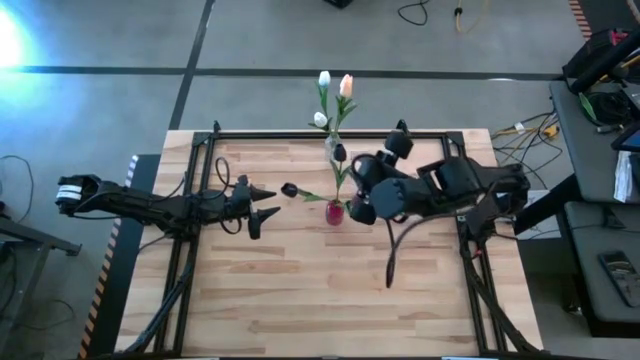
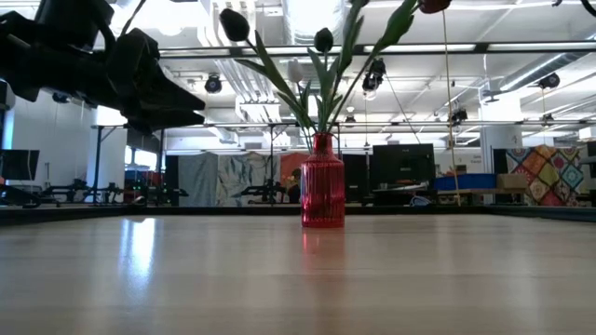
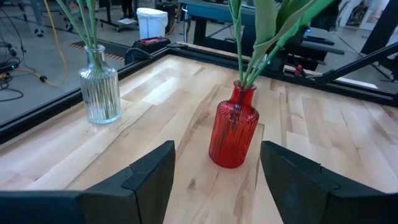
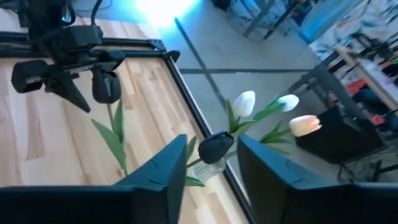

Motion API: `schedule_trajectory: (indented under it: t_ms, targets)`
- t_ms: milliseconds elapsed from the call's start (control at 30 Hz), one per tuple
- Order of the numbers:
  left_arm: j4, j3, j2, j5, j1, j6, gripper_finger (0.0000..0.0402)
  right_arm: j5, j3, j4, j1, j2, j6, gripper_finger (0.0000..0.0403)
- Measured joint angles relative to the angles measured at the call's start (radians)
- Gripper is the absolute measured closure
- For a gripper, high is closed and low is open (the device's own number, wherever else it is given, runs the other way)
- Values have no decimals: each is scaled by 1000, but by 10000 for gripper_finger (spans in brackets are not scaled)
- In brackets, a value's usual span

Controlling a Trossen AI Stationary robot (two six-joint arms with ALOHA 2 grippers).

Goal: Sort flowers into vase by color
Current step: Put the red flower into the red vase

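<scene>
Sorting looked nearly finished: dark tulips (image 1: 289,189) stood in the red vase (image 1: 334,213), pale tulips (image 1: 324,79) in the clear vase (image 3: 101,87), left gripper (image 1: 262,205) spread empty beside it, right gripper (image 4: 211,155) parted above.

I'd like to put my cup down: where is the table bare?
Bare wood fills the near half of the table, below both arms. It is crowded mid-table: the red vase, clear vase, left pincer and right pincer.

2 matte-black jointed arms with loose black cables; the left arm (image 1: 150,205) wears a white band near its base.
</scene>
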Motion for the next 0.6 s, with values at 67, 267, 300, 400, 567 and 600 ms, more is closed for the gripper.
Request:
schedule_trajectory:
  t_ms: [67, 267, 300, 400, 567, 600]
  targets:
    - [0, 0, 3, 0, 0, 0, 180, 23, -1, -22, 23, 0, 11, 299]
    - [1, 0, 10, 0, 0, 0, 180, 84, -68, -77, 63, 1, 72, 385]
    - [1, 0, 11, 0, 0, 0, 180, 91, -92, -77, 66, 1, 83, 388]
    - [7, 0, 11, 0, 0, 0, 180, 91, -169, -60, 66, -6, 116, 392]
    - [8, 0, 11, 0, 0, 0, 180, 80, -308, 45, 67, -34, 94, 394]
    - [8, 0, 12, 0, 0, 0, 180, 70, -331, 77, 67, -41, 80, 394]
